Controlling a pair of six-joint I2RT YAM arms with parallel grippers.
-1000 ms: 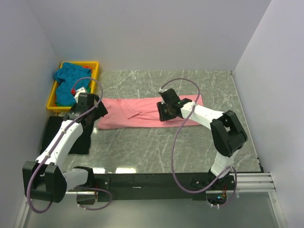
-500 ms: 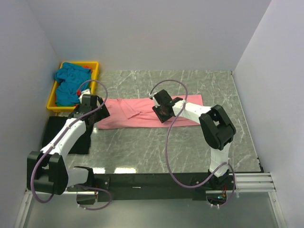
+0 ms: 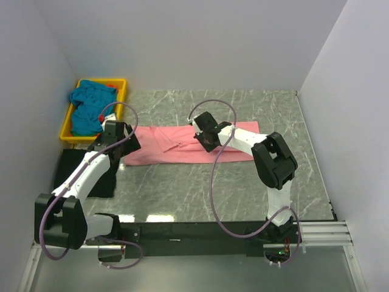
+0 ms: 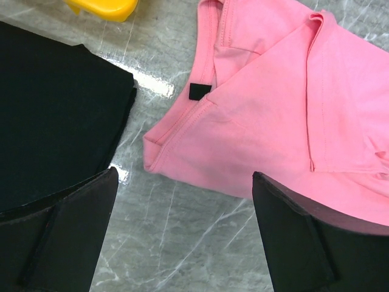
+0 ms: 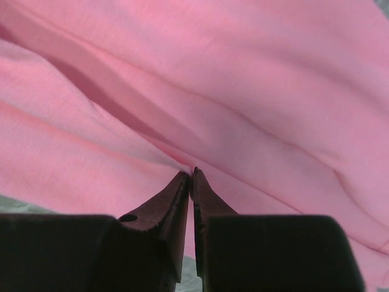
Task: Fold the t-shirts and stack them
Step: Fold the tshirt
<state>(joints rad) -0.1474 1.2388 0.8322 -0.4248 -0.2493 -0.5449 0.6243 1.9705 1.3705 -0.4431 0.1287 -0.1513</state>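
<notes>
A salmon pink t-shirt (image 3: pixel 170 149) lies spread in a long band across the marble table. My right gripper (image 3: pixel 204 136) is down on its middle, and in the right wrist view the jaws (image 5: pixel 193 173) are pressed together on a raised fold of the pink cloth (image 5: pixel 243 91). My left gripper (image 3: pixel 119 141) hovers at the shirt's left end, wide open (image 4: pixel 185 182) over bare table just below the collar edge (image 4: pixel 200 91). A teal blue t-shirt (image 3: pixel 88 97) lies crumpled in the yellow tray (image 3: pixel 65 129).
A black cloth (image 3: pixel 73 176) lies at the table's left edge, under my left arm, and its corner (image 4: pixel 55 115) shows beside the left finger. The tray's corner (image 4: pixel 103 7) shows at the top. White walls close the back and both sides.
My right gripper has slid left and farther back over the pink shirt and closed on a fold. The left gripper has shifted slightly and stays open.
</notes>
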